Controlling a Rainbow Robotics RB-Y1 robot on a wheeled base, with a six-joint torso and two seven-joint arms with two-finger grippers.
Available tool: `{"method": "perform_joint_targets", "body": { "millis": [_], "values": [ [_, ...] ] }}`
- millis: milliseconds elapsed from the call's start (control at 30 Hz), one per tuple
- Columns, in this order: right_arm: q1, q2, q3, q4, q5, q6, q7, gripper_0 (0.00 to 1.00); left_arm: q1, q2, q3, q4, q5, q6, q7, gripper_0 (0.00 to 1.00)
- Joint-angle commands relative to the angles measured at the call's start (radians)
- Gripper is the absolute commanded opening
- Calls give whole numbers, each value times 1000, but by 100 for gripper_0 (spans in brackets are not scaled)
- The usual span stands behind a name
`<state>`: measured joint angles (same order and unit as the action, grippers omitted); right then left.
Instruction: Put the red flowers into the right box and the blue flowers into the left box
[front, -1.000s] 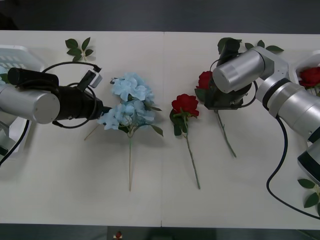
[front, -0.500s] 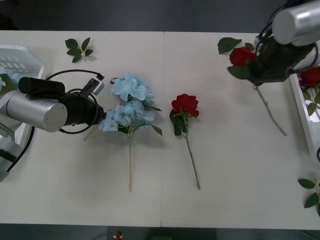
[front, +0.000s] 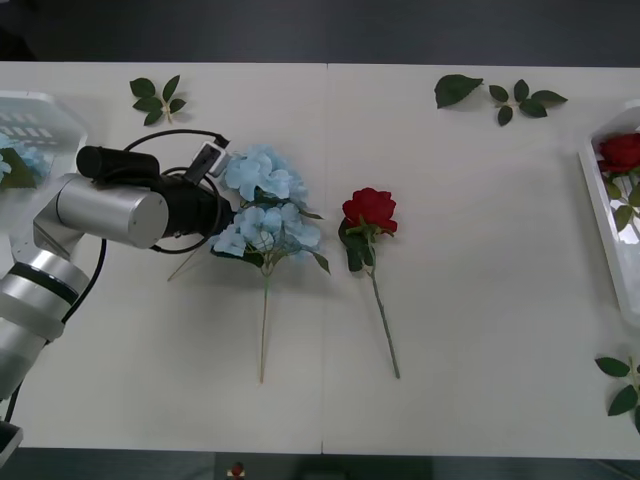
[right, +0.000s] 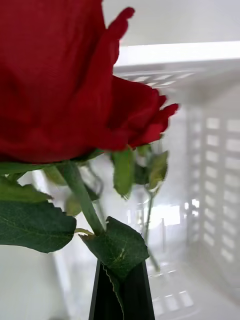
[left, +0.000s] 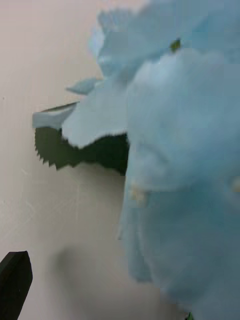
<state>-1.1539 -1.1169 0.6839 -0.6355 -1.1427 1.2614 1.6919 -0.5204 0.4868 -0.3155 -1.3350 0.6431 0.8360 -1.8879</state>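
Observation:
Two pale blue flowers (front: 265, 200) lie left of the table's middle, stems toward me. My left gripper (front: 220, 226) is open and pressed into the lower cluster's left side. In the left wrist view one black fingertip (left: 14, 287) rests over the table, and the blue flowers (left: 180, 165) hide the other. One red flower (front: 370, 210) lies at the table's middle. My right gripper (right: 122, 295) is shut on the stem of another red flower (right: 55, 85), held above the white right box (right: 210, 150). The right box (front: 603, 215) holds a red flower (front: 620, 152). The left box (front: 45, 108) holds a blue flower (front: 8, 165).
Loose green leaf sprigs lie at the back left (front: 157, 98), the back right (front: 500, 93) and the near right edge (front: 622, 385). A seam runs down the white table (front: 470, 330) at its middle.
My right arm has carried its red flower rightward out of the front view. My left gripper has pushed further right into the blue flowers, shifting the lower cluster slightly.

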Motion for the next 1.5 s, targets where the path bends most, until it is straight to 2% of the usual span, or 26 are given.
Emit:
{"method": "perform_joint_targets", "body": {
  "millis": [33,67,133,167,467,500,533,567,600,667,733,833,1000,1100,1300,1500],
  "values": [
    [6,26,0,74,70,-99,65,0,-32,3,-2,-15,-13,-29,58,53],
    [14,40,0,93,101,-125,65,0,-32,3,-8,-15,-16,-34,59,30],
    [31,55,0,117,147,-160,65,0,-32,3,-14,-12,-22,-43,61,3],
    [39,66,0,132,178,-183,60,0,-32,3,-16,-7,-25,-44,61,0],
    [114,111,0,186,256,-332,63,1,-32,26,-20,4,-23,-55,62,0],
    [117,112,0,186,261,-341,65,10,-32,29,-20,2,-22,-55,62,0],
    [120,118,0,186,273,-350,65,32,-32,35,-20,2,-20,-55,61,0],
    [121,120,-1,186,282,-353,65,45,-32,41,-22,2,-19,-55,62,0],
    [121,121,-3,186,285,-353,66,54,-32,44,-22,2,-17,-55,61,0],
    [121,120,-9,186,281,-353,71,68,-32,52,-22,2,-16,-55,61,0],
    [121,121,-15,185,271,-352,83,78,-32,62,-22,2,-14,-55,61,0],
    [121,121,-38,166,250,-324,100,86,-32,101,-20,-26,-3,-55,64,0],
    [121,103,-90,77,202,-208,104,90,-32,188,27,-122,72,35,76,0],
    [121,75,-115,-29,144,-92,71,91,-30,246,93,-196,125,126,79,0],
    [121,34,-116,-349,80,141,-172,92,-30,358,277,-265,216,256,92,0],
    [132,48,-115,-673,67,306,-474,93,10,475,444,-260,227,287,99,0]
  ]
}}
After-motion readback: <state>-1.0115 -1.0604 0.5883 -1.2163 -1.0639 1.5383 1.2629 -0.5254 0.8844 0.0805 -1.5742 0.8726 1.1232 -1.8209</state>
